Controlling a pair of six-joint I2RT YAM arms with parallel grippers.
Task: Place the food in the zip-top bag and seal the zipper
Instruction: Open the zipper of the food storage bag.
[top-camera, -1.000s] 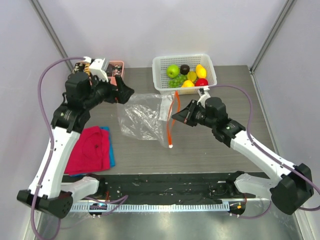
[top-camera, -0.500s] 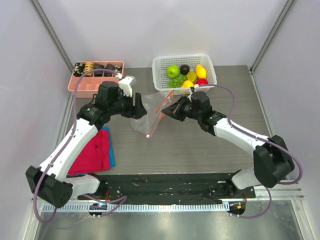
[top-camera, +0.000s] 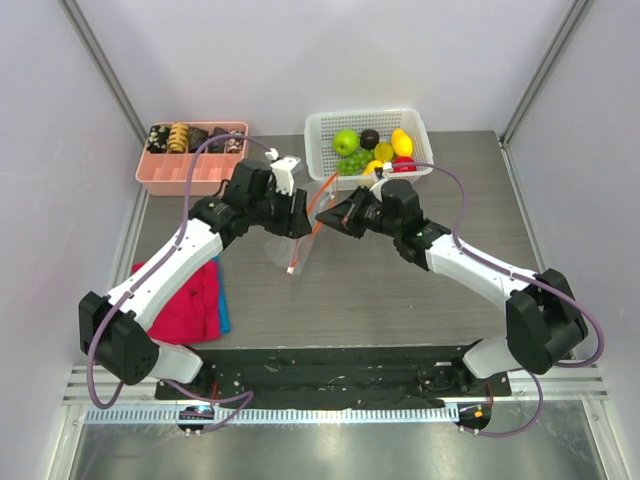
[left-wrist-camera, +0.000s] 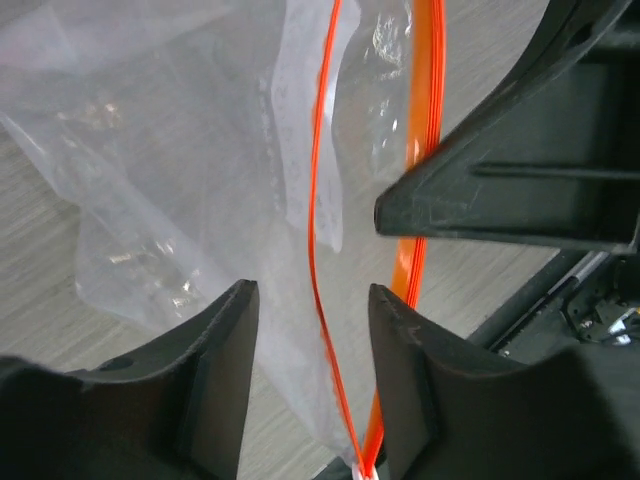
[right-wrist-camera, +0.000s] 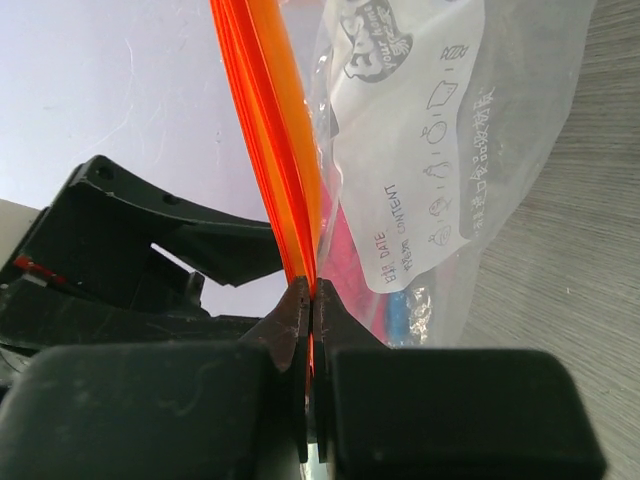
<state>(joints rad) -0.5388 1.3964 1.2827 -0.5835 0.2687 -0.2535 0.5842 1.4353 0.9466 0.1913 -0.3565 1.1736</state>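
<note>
The zip-top bag (top-camera: 281, 247) hangs clear and crinkly between my two grippers, its lower part near the table. Its orange-red zipper (top-camera: 308, 228) runs slanted down its right edge. My right gripper (top-camera: 337, 217) is shut on the zipper's middle; the bag's printed side (right-wrist-camera: 430, 150) hangs beside it. My left gripper (left-wrist-camera: 310, 370) is open, with one thin zipper strip (left-wrist-camera: 318, 290) running between its fingers; the other strip (left-wrist-camera: 425, 150) lies beyond the right finger. The food lies in a white basket (top-camera: 320, 130): green apple (top-camera: 346, 141), plum (top-camera: 369, 138), lemon (top-camera: 401, 143), red apple (top-camera: 404, 164), grapes (top-camera: 352, 165).
A pink tray (top-camera: 190, 170) with brown and black snack pieces stands at the back left. A red-pink cloth (top-camera: 190, 300) over a blue one lies at the front left, under my left arm. Grey walls close in the table on three sides.
My left gripper has swung from the pink tray rightward to the bag's mouth. My right gripper has held the bag by its zipper and carried it slightly left.
</note>
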